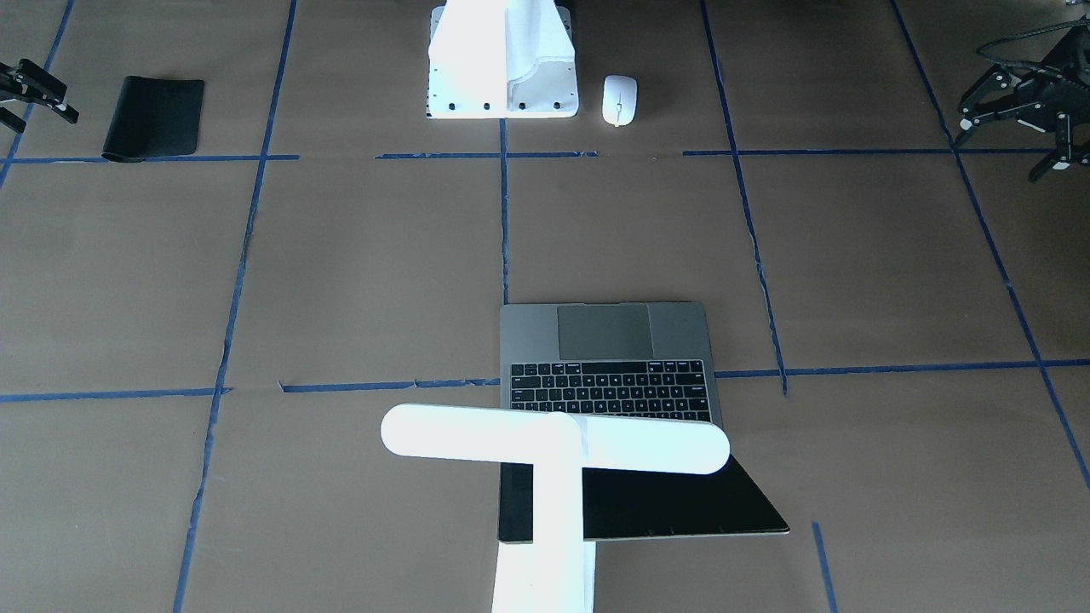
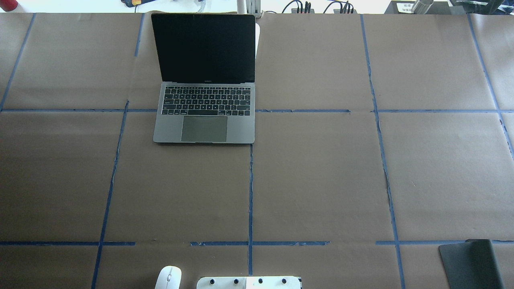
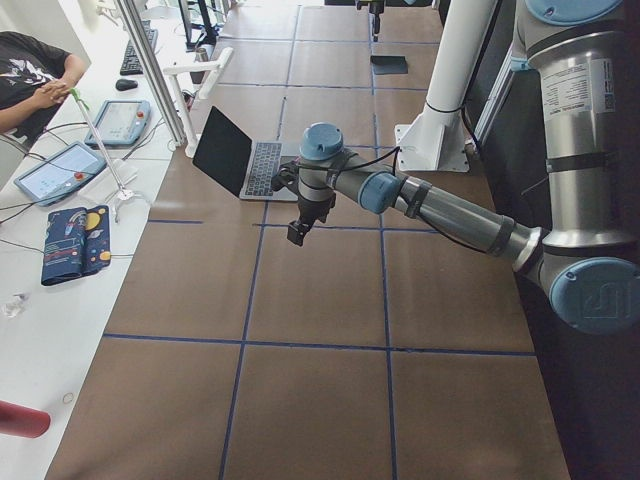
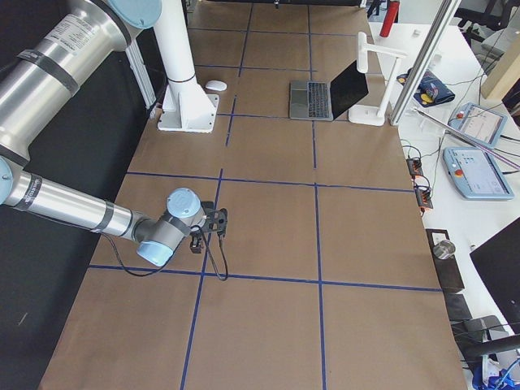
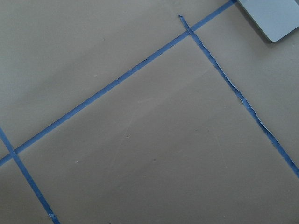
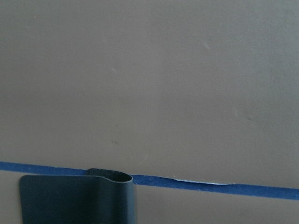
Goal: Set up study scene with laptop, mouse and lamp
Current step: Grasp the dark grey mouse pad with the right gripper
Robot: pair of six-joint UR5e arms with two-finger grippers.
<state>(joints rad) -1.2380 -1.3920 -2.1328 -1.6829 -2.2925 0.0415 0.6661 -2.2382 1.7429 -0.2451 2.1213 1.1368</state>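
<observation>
While both arms hang at the robot's own edge of the worktop (image 2: 321, 180), let's take stock. The laptop (image 2: 204, 80) is open on the far side, screen upright and dark, keyboard facing the robot. That part looks done. The lamp (image 1: 553, 438) stands just behind the laptop's screen at the far edge, with its long bar crossing above the lid, so I'd call that settled too.

The mouse (image 1: 619, 100) is the outstanding job. It lies down by the robot's base, well apart from the laptop, and wants carrying across to sit beside it.

Now the claws. The left claw (image 1: 1018, 128) looks spread open and carries nothing, off to its own side. The right claw (image 1: 34, 106), half cut off by the frame edge, also appears open and bare. Its wrist view looks down on the curled edge of the black mat (image 1: 153, 115) lying near it.

As for obstacles, the white bracket block (image 1: 502, 60) sits just beside the mouse, between it and the right arm. My read is that the left arm has the easier approach. A person (image 3: 35, 75) sits off the worktop, beyond the lamp end.
</observation>
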